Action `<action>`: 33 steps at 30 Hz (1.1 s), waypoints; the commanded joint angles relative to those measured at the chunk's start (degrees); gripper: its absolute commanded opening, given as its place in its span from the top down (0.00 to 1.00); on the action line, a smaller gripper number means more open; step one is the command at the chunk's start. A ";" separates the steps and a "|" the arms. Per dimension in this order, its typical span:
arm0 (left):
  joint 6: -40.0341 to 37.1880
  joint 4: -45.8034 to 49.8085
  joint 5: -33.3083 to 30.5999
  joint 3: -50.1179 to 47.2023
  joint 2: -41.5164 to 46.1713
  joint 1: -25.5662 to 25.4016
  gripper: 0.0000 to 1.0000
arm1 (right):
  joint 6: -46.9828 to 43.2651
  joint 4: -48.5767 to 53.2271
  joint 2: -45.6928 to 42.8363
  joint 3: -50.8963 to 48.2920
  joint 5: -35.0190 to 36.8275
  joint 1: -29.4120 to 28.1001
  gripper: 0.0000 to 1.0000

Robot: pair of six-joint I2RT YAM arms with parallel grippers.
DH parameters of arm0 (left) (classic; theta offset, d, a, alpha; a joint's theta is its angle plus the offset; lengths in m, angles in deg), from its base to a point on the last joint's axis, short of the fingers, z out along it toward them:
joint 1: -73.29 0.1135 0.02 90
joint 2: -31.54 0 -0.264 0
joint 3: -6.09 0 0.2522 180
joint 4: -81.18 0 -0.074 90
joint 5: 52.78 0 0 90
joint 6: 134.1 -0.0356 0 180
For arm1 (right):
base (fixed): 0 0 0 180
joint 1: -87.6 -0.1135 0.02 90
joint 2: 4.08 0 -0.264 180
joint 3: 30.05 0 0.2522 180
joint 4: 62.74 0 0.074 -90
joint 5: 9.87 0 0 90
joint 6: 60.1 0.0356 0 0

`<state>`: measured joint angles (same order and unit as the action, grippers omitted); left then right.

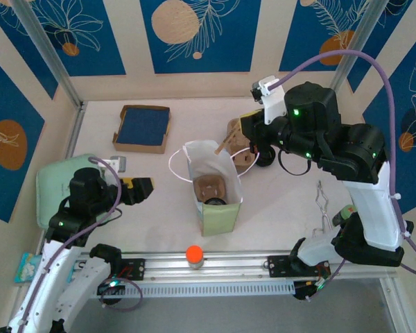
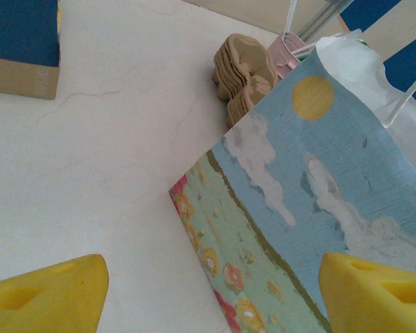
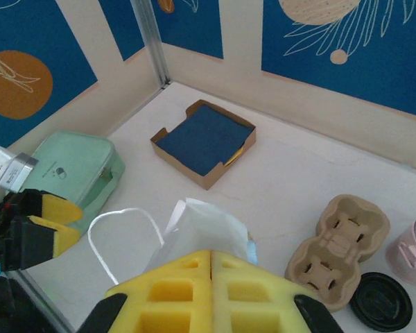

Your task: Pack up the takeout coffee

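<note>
Gently does it: your right hand (image 3: 211, 267) hangs with its fingers pressed together just above the open mouth of the paper bag (image 3: 200, 229), and the wrist view shows nothing between them. From above, a thin wooden stick (image 1: 223, 144) slants at the bag's far rim, just below that hand; whether the hand is pinching it cannot be told. Deep in the bag, beneath the hand, sits a cardboard carrier (image 1: 210, 186), so aim any drop at its hollows, not at the white rim. Your left hand (image 2: 208, 295) stands spread, with the bag still beyond its fingers. Bring it to the bag and close it softly on the wall before the right hand goes lower, since thin paper will likely buckle if pushed sideways. The spare carriers (image 3: 340, 250) and a black lid (image 3: 381, 302) lie on the bench (image 3: 298, 180), off to the right of the bag.
</note>
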<state>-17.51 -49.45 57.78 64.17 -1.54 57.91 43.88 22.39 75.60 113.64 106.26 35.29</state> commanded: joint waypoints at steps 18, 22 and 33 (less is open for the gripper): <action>0.74 -0.81 1.42 -1.47 0.73 0.61 0.21 | 2.05 -7.16 -1.28 -10.11 -3.48 -2.11 1.00; 1.01 -0.99 1.58 -1.36 0.82 0.61 0.21 | 2.14 -8.72 -1.44 -13.32 -3.69 -2.01 1.00; 0.92 -0.99 1.37 -1.42 1.09 0.60 0.21 | 4.19 -14.33 -1.82 -23.52 -9.33 2.10 1.00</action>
<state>-17.08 -49.84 58.23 63.23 -0.87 57.91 46.48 11.25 74.53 91.92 100.23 36.20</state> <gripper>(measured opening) 0.791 0.041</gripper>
